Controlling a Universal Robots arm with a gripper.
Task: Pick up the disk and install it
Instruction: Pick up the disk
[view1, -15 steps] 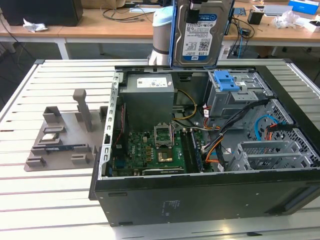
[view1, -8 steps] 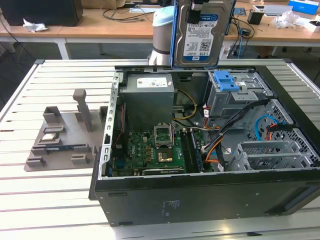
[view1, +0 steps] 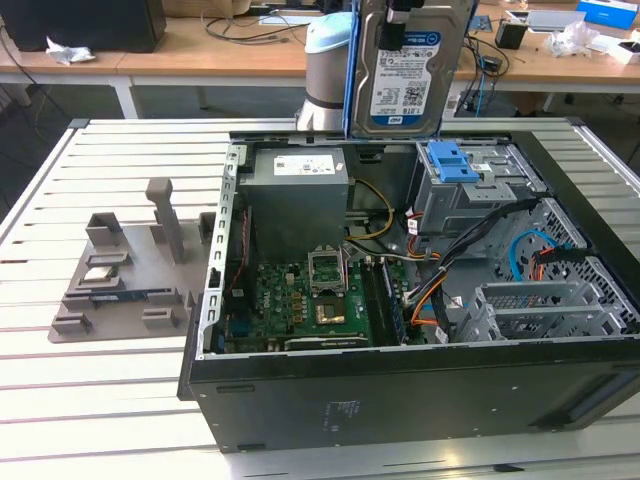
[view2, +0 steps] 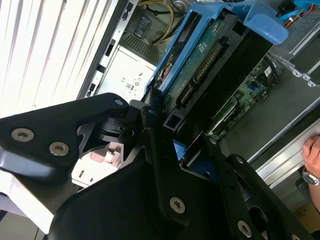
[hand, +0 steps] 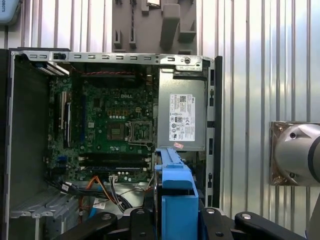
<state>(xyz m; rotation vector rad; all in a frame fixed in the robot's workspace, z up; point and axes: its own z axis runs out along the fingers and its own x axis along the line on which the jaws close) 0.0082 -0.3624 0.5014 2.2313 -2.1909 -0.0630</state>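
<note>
The disk (view1: 405, 75), a silver hard drive with a white-and-blue label in a blue side bracket, hangs upright above the back of the open computer case (view1: 400, 390). My gripper (view1: 400, 15) is shut on its upper edge, at the top of the exterior view. In the second wrist view the black fingers (view2: 150, 125) clamp the disk (view2: 200, 65), whose green circuit-board side and blue bracket show. In the first wrist view the blue bracket (hand: 175, 195) sticks out between the fingers (hand: 137, 220), above the motherboard. The grey drive cage with a blue latch (view1: 455, 165) sits just below the disk.
Inside the case are the power supply (view1: 298, 195), the motherboard (view1: 300, 295) and loose cables (view1: 440, 285). A grey fixture plate (view1: 120, 280) with upright posts and a small chip lies to the exterior view's left. A person's hand wearing a watch (view2: 312, 155) is beside the case.
</note>
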